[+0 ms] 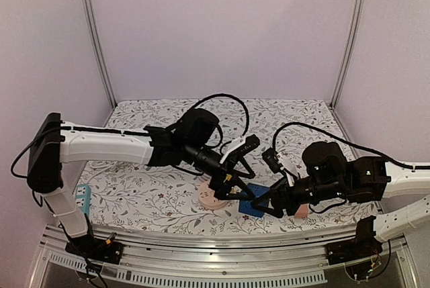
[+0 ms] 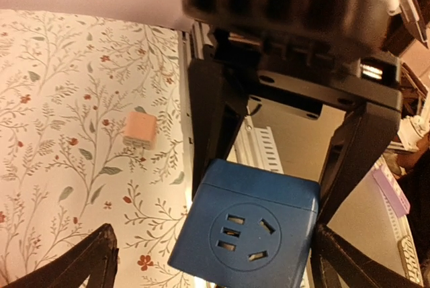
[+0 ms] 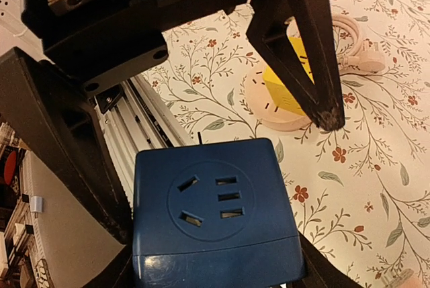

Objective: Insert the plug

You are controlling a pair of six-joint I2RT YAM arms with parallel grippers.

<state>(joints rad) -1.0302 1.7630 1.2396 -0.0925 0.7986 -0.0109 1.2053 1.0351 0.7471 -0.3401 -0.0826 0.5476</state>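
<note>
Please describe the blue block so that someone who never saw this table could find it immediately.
Look at the near edge of the floral tablecloth, where the two arms meet. The blue block sits in the right gripper; unlike the small pink cube nearby, its face carries socket slots.

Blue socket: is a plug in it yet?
No, empty. The socket shows all its holes bare in both wrist views.
</note>
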